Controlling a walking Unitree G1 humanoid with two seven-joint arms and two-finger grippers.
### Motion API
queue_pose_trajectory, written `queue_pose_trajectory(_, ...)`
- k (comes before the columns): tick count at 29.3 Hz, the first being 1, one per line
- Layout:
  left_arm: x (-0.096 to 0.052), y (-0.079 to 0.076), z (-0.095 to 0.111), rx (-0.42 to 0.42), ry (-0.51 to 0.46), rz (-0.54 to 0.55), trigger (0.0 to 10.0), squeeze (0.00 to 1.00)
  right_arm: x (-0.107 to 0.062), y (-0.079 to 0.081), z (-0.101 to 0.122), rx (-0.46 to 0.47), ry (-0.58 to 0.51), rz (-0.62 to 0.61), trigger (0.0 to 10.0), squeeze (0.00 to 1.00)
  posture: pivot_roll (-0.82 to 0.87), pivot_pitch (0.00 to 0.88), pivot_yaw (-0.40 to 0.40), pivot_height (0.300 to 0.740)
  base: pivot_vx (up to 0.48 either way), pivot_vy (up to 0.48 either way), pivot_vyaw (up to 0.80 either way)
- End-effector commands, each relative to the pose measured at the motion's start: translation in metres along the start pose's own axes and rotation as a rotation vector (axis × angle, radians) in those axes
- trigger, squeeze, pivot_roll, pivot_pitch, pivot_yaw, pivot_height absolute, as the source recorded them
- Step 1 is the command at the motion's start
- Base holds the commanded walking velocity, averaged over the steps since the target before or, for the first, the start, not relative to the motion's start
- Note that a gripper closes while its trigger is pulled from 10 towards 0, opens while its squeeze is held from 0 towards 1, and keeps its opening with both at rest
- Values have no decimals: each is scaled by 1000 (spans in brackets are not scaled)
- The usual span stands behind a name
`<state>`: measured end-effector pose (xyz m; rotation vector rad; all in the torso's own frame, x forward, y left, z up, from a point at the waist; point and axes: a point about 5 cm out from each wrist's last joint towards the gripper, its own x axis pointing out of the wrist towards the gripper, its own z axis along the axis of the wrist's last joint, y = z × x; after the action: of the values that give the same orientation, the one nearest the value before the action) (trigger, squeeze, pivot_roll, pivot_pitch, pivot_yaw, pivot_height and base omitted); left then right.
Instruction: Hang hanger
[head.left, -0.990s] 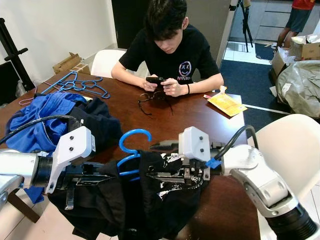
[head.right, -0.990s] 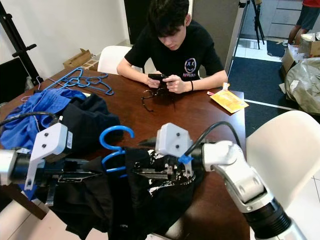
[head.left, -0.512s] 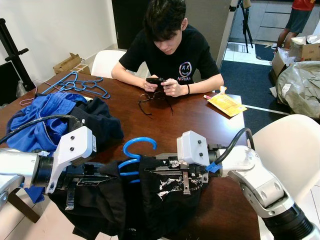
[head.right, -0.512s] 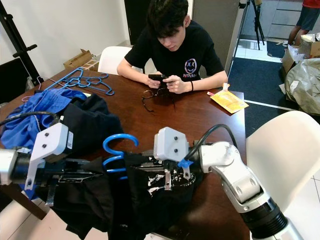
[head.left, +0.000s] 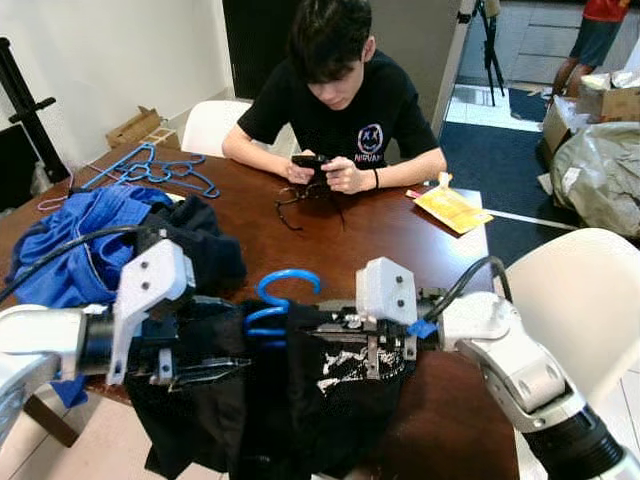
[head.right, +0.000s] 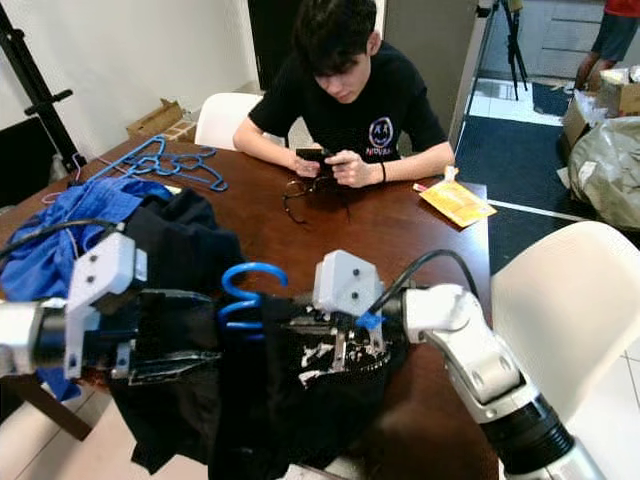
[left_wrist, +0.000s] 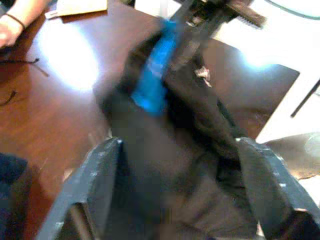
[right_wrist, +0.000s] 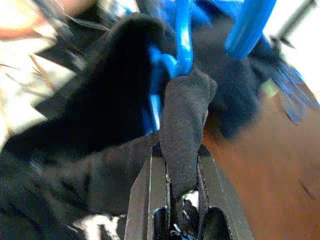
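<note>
A blue hanger (head.left: 286, 291) sticks its hook up from a black T-shirt (head.left: 310, 410) that hangs over the table's near edge. My right gripper (head.left: 322, 326) is shut on a fold of the shirt at the hanger's neck; in the right wrist view black cloth (right_wrist: 183, 145) is pinched between its fingers just below the blue hanger (right_wrist: 184, 45). My left gripper (head.left: 205, 362) reaches into the shirt's left side. In the left wrist view its fingers (left_wrist: 100, 172) stand wide apart with black cloth (left_wrist: 170, 165) between them and the hanger (left_wrist: 156, 75) beyond.
A person (head.left: 335, 95) sits across the brown table (head.left: 380, 235) using a phone. A blue garment (head.left: 80, 250) and a black garment (head.left: 210, 252) lie at left, spare blue hangers (head.left: 150, 168) behind them. Glasses (head.left: 300, 203) and a yellow packet (head.left: 452, 208) lie mid-table. A white chair (head.left: 580, 295) stands right.
The hanger's hook has shifted right. My left gripper has barely moved, and the shirt hangs much as before. The right gripper keeps its hold.
</note>
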<state>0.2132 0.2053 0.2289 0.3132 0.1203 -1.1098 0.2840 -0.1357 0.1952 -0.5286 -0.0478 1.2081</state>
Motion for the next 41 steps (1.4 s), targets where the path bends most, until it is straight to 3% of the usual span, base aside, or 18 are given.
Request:
queue_pose_trajectory(1,-8,-4,1,-33,-29,30,10000,1000,-24,-15,-5,23,24,-112,0,0,146,0,1,740,0,0,0)
queue_pose_trajectory(3,-8,-4,1,-33,-29,30,10000,1000,-24,-15,-5,23,24,-112,0,0,146,0,1,740,0,0,0)
queue_pose_trajectory(5,-19,-4,2,-42,-49,86,10000,1000,-45,-22,-5,62,20,-138,0,0,139,0,-3,740,0,0,0)
queue_pose_trajectory(9,-24,-4,4,-42,-61,108,10000,1000,-54,-25,-4,77,14,-141,0,0,139,0,-3,740,0,0,0)
queue_pose_trajectory(10,-29,-1,11,-10,-81,133,10000,0,-64,-29,-3,78,25,-121,0,0,139,0,-11,740,0,0,0)
queue_pose_trajectory(21,-46,12,24,40,-114,213,10000,0,-91,-13,8,150,45,136,0,0,137,0,-7,740,0,0,0)
queue_pose_trajectory(27,-43,9,25,32,-122,173,10000,0,-99,-17,18,174,-10,146,0,0,136,0,3,740,0,0,0)
queue_pose_trajectory(29,-38,5,22,14,-110,127,10000,0,-103,-21,30,189,-96,157,0,0,138,0,6,740,0,0,0)
queue_pose_trajectory(41,-34,1,14,-7,-80,99,10000,0,-109,-21,40,208,-170,193,0,0,139,0,7,740,0,0,0)
